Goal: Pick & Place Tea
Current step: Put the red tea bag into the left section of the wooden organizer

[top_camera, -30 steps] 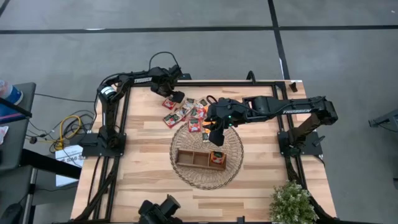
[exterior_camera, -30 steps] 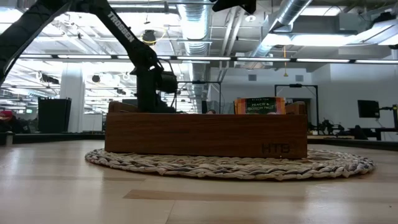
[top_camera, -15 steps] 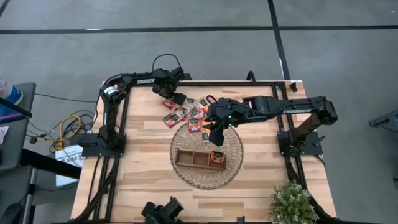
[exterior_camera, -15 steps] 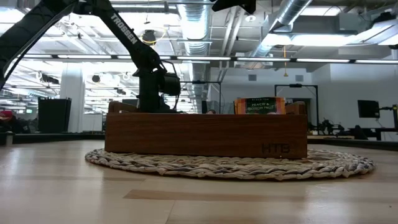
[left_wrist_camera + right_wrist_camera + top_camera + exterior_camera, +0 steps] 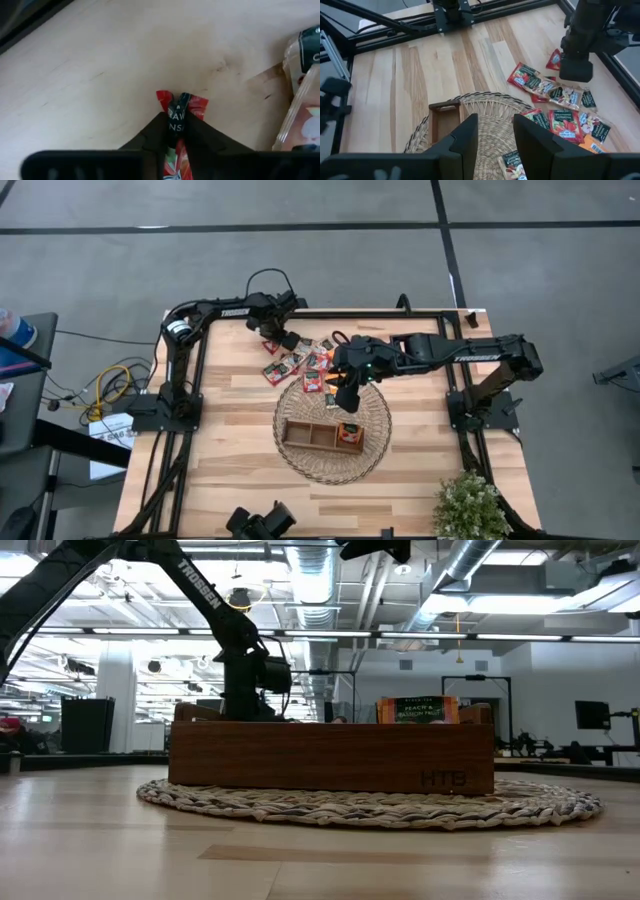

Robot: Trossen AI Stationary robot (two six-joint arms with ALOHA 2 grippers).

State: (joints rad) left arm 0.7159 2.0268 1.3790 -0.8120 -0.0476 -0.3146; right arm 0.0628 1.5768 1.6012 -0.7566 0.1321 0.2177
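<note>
Two dark arms reach over the pale wooden table [image 5: 230, 450], the largest thing in the high view, framed by a black rail. On it lies a round wicker mat [image 5: 332, 432] carrying a brown wooden tray [image 5: 322, 436] with three compartments; an orange sachet [image 5: 349, 434] stands in the compartment at the tray's right end. The low view shows the tray's long wall [image 5: 330, 755] side-on, which hides its inside; only the top of that sachet [image 5: 417, 709] shows above the rim. A leafy plant [image 5: 469, 506] sits at the table's near right corner, cut off by the picture's edge.

The left arm stretches across the far edge of the table, its left end effector [image 5: 276, 340] down at the left end of the tea pile [image 5: 305, 360]. The left wrist view shows its fingers [image 5: 200, 140] pinched together on a red sachet [image 5: 181, 107] standing on edge, its lower part showing between them. Pale sachets [image 5: 302, 110] lie just beside it, cut off at the frame.

The right arm comes in from the right, with the right end effector [image 5: 343, 393] above the far edge of the mat, near the pile. Its fingers [image 5: 465, 142] stand apart, nothing between them. Past them, the right wrist view shows red, orange and pale sachets [image 5: 560, 107] overlapping on the table; their labels are too small to read, and the left arm's dark end [image 5: 576, 67] covers some.
</note>
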